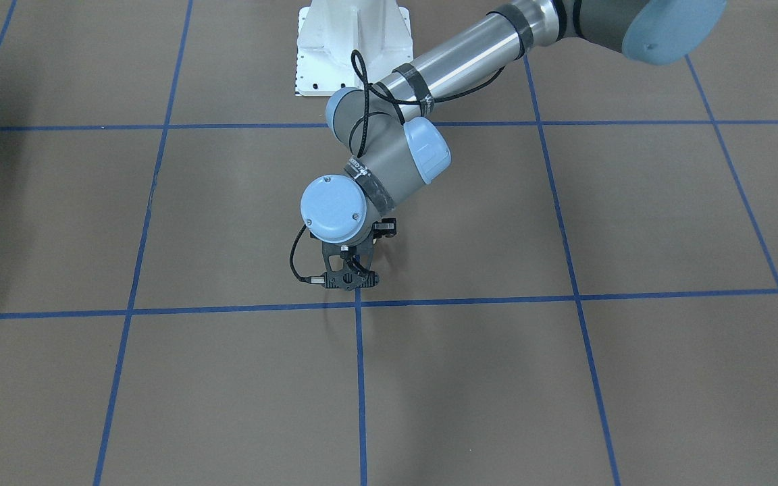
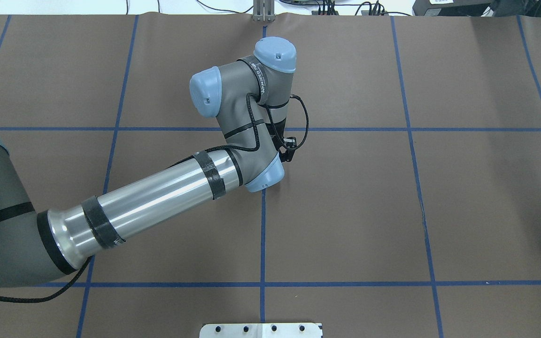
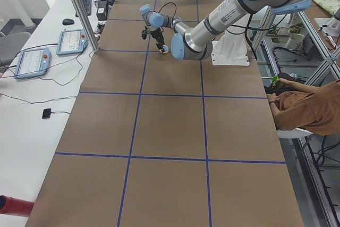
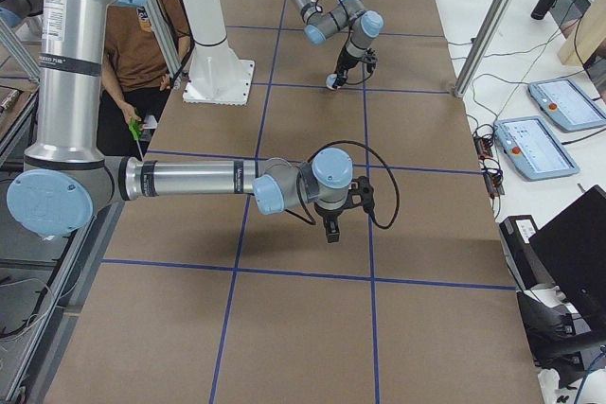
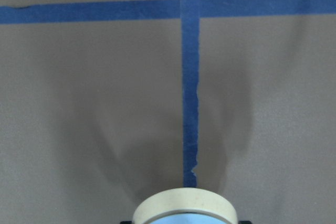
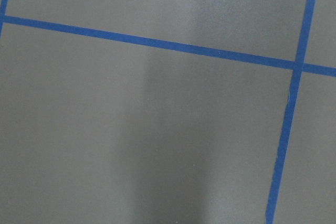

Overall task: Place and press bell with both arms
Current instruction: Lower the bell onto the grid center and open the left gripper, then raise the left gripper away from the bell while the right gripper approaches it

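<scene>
The bell [image 5: 184,207] shows at the bottom edge of the left wrist view: cream rim with the light-blue dome inside, black finger parts on both sides. My left gripper [image 1: 350,278] points down, opening around the bell, just behind a crossing of blue tape lines [image 1: 359,301]. The bell is hidden behind the gripper in the front-facing view and under the wrist [image 2: 270,98] in the overhead view. My right gripper [image 4: 329,230] shows only in the exterior left and right views, low over bare table, far from the bell. I cannot tell whether it is open or shut.
The brown table [image 1: 564,378] carries a grid of blue tape lines. The white pedestal [image 1: 352,40] stands behind the left gripper. An operator [image 3: 305,104] sits at the table's side. Control tablets [image 3: 33,62] lie on a side bench.
</scene>
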Controlling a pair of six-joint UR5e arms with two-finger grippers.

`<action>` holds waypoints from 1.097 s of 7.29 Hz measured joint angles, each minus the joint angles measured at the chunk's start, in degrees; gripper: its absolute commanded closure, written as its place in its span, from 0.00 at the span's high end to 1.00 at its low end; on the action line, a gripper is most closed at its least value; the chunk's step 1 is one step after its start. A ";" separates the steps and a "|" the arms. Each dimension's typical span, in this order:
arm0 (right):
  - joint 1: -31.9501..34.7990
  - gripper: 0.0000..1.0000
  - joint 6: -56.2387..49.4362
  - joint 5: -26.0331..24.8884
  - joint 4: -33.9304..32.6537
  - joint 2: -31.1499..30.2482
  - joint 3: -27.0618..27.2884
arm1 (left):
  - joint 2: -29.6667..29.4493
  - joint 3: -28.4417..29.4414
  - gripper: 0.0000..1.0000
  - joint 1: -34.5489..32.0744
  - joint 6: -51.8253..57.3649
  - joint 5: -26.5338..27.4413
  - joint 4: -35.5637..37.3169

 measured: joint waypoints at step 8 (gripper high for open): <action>-9.36 0.91 20.84 -7.28 0.08 12.41 0.86 | 8.68 -14.91 0.92 -8.49 0.39 -2.68 0.40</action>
